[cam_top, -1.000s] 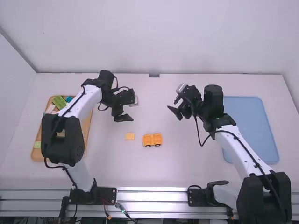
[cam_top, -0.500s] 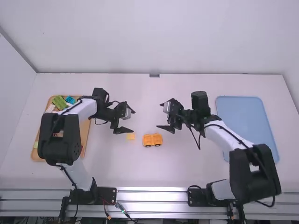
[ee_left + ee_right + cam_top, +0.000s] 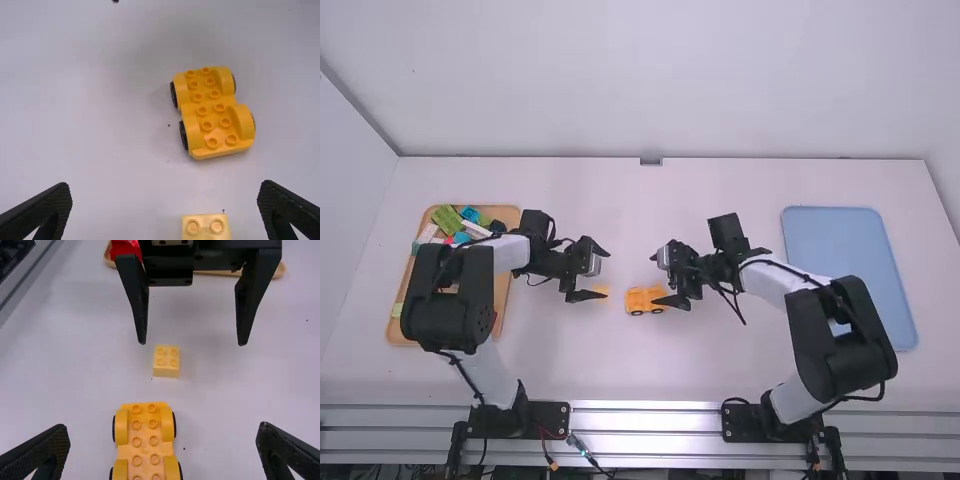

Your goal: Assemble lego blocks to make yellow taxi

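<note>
My left gripper (image 3: 598,274), also at the bottom of the left wrist view (image 3: 165,207), is open over the small pale yellow block (image 3: 601,291), with nothing between its fingers. That block (image 3: 205,227) has studs on top and lies on the table. Beside it stands the orange-yellow car base (image 3: 636,300) with black wheels and studs; in the left wrist view the car base (image 3: 212,112) is upright. Just at its right side my right gripper (image 3: 666,279) is open above the table, its fingers in the right wrist view (image 3: 164,447) on either side of the car base (image 3: 145,440).
At the left a wooden tray (image 3: 507,213) holds several coloured blocks, including a green block (image 3: 447,219) and a blue block (image 3: 470,214). A blue tray (image 3: 850,260) lies at the right. The two grippers face each other closely across the car base.
Both grippers have come down nearer to the table, the left to the small block and the right leftward to the car base. Block and car base stay where they were.
</note>
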You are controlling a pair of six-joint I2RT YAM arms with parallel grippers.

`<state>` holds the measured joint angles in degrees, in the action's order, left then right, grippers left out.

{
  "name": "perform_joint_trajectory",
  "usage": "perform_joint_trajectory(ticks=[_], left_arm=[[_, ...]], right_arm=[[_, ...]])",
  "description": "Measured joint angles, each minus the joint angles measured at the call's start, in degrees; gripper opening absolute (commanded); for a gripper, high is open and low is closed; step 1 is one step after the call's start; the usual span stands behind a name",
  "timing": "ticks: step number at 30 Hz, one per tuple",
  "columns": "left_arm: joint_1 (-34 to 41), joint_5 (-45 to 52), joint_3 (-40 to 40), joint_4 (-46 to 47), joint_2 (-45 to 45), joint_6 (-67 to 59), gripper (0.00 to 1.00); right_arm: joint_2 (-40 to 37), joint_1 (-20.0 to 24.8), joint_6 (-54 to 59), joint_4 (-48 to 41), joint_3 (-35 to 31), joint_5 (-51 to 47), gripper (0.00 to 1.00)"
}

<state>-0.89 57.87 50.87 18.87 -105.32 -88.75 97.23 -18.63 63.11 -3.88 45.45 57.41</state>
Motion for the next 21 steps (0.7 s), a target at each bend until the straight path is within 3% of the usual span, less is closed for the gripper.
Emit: perform_joint_trajectory(ticks=[6,16,21], left_arm=[[-0.09,-0.52,-3.28,-3.1,-0.02,4.33,0.99],[-0.48,-3.3,-3.26,-4.04,-0.98,6.47,0.99],[-0.46,-3.1,-1.75,-1.4,-6.21,6.21,0.99]], right_arm=[[7.02,-1.25,1.73,2.4,0.0,0.55,0.99],[7.23,-4.66,-1.81,3.67,0.0,-3.45,0.99],[7.23,-3.8,-3.52,8.39,-0.92,-2.67,0.99]])
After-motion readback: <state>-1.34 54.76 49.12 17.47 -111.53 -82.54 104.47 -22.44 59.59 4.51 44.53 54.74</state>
